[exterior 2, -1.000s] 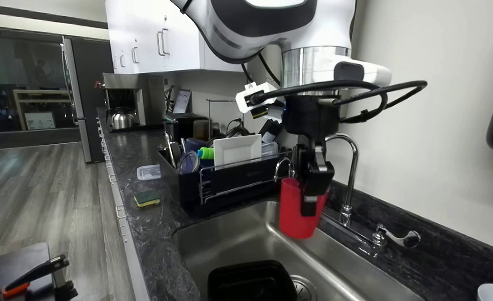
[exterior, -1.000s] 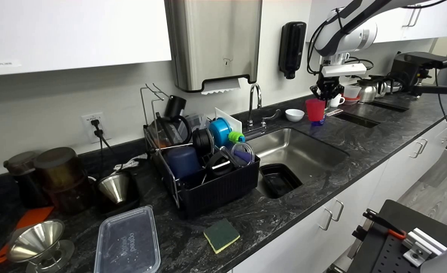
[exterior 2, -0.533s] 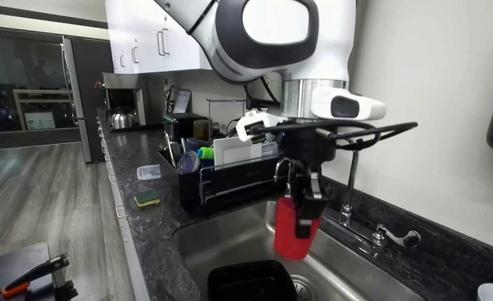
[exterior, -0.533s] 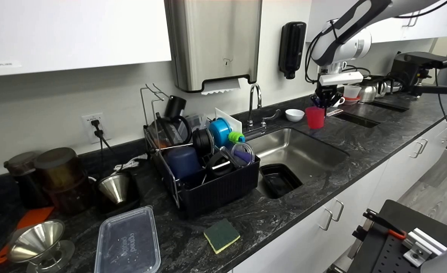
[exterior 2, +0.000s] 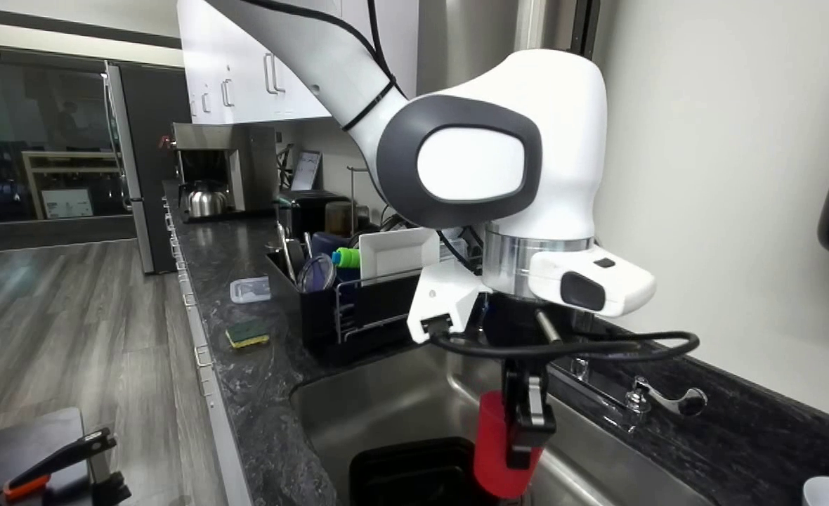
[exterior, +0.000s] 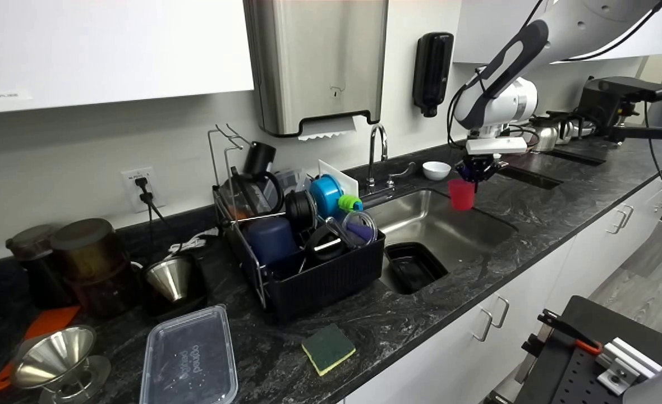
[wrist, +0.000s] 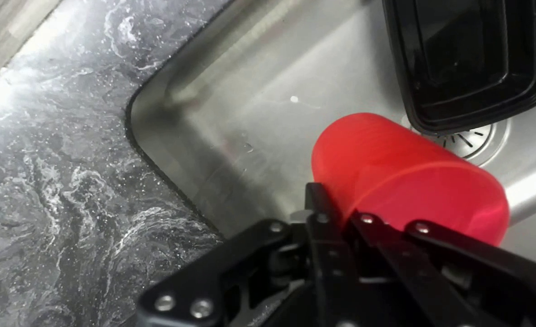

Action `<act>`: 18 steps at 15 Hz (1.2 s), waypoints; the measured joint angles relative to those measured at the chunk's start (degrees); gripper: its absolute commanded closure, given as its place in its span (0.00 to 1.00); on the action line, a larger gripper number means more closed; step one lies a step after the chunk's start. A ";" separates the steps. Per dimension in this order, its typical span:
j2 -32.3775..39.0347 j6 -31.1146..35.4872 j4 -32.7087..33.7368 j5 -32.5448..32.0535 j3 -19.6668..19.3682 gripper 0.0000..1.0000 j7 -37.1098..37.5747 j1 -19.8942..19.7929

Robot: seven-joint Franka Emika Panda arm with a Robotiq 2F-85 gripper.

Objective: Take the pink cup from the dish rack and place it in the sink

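Observation:
The pink cup, reddish in these views, is held by its wall with one finger inside and one outside; it shows in both exterior views (exterior: 461,196) (exterior 2: 493,446) and the wrist view (wrist: 372,150). My gripper (exterior: 475,180) is shut on it; the inner finger is hidden in the cup. In the wrist view the fingers (wrist: 338,211) pinch near the rim. The cup is over the metal sink (wrist: 250,122), near the drain (wrist: 465,143); I cannot tell whether its base touches the sink floor. The dish rack (exterior: 331,280) stands beside the sink with dishes.
A black tray (wrist: 468,54) lies in the sink close to the cup. The faucet (exterior: 371,151) and its handle (exterior 2: 674,400) stand behind the sink. A white bowl (exterior: 436,170) is on the counter, and a sponge (exterior: 329,348) lies in front of the rack.
The arm has moved down with the cup in the gripper, lowering it toward the sink. The cup also moved slightly toward the sink's middle. The dishes and tray have not moved.

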 measured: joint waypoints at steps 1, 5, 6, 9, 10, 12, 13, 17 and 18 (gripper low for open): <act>0.74 1.00 -0.19 0.59 0.00 0.99 0.00 -0.21; 4.61 3.66 -0.46 1.64 -0.03 0.99 0.00 -0.93; 5.62 4.29 -0.47 1.68 -0.04 0.99 0.00 -1.10; 7.76 5.33 -0.44 1.84 -0.04 0.99 0.00 -1.45; 8.14 5.47 -0.43 1.85 -0.04 0.99 0.00 -1.47; 8.59 5.67 -0.41 1.85 -0.04 0.99 0.00 -1.46; 8.71 5.76 -0.39 1.85 -0.03 0.99 0.00 -1.46; 8.72 6.01 -0.30 1.85 -0.02 0.96 0.00 -1.44; 8.72 6.03 -0.30 1.85 -0.02 0.96 0.00 -1.44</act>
